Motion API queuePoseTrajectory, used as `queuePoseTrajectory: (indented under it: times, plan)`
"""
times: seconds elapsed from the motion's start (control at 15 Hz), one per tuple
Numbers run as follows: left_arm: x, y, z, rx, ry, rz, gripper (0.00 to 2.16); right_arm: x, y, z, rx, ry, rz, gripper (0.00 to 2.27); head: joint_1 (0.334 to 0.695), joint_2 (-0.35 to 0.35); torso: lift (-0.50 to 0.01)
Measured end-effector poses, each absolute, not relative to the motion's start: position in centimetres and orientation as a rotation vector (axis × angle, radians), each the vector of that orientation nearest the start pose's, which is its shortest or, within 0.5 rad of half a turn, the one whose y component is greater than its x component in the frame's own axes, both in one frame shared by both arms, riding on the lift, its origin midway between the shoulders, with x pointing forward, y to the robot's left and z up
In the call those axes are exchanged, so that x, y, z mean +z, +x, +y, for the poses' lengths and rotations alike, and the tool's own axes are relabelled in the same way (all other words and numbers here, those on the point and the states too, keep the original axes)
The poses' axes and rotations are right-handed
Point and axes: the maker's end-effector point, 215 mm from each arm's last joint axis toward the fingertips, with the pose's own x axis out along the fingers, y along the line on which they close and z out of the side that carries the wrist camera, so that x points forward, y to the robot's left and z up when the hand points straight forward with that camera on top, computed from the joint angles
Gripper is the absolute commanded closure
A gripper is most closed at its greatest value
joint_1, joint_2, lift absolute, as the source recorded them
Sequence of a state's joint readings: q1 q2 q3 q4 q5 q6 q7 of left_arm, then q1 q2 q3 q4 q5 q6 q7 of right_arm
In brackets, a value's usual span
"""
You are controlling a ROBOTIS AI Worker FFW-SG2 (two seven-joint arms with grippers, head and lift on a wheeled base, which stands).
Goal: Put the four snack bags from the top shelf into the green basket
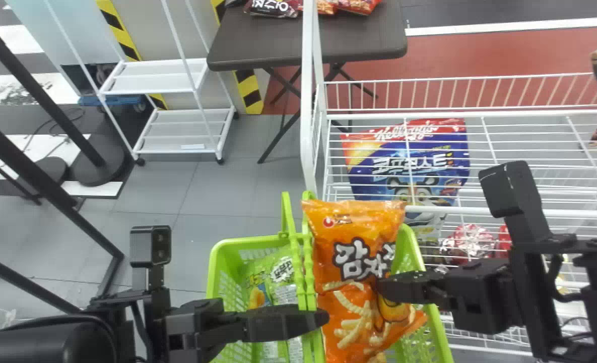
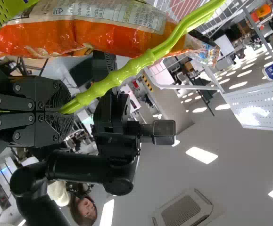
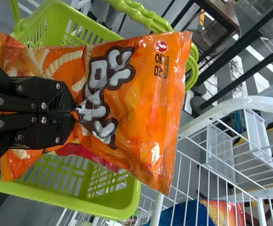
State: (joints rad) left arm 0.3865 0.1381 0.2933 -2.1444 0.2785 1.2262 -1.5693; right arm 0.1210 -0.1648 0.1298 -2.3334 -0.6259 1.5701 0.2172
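r hand [image 1: 380, 288] has orange bag [image 1: 358, 222] over bskt [image 1: 214, 272]

A dark folding table [image 1: 268, 45] stands on reddish floor.

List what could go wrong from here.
Snag: in the head view the orange bag reaches past the far rim of the green basket, right beside the upright handle. Released here, it could hang up on either.
Slip: the right gripper's fingers pinch only a fold near mid-bag, so it might swing or slide out.
Tipping: the left gripper grips the handle; a tug there could tilt the basket.
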Motion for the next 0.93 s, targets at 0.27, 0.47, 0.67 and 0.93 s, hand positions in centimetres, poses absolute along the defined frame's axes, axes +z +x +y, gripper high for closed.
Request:
queuePoseTrajectory:
  times: [0.27, 0.47, 0.67, 0.93]
  plan:
    - [-33.6, 25.8, 12.5, -1.304, -0.847, 0.672, 2.15, -39.8, 32.5, -1.8, 0.835, 0.182, 0.984, 0.04, 0.695, 0.222, -0.004]
    - [-33.7, 25.9, 12.7, -1.299, -0.849, 0.671, 2.15, -39.2, 33.8, -3.3, 0.798, 0.189, 0.96, 0.05, 0.695, 0.186, -0.004]
    - [-33.8, 25.9, 12.7, -1.299, -0.851, 0.671, 2.15, -37.5, 35.8, -5.9, 0.775, 0.264, 0.918, 0.05, 0.695, 0.145, -0.004]
    - [-33.7, 25.8, 12.8, -1.296, -0.855, 0.669, 2.15, -39.3, 42.1, -15.6, 0.509, 0.296, 0.871, 0.05, 0.695, -0.024, -0.004]
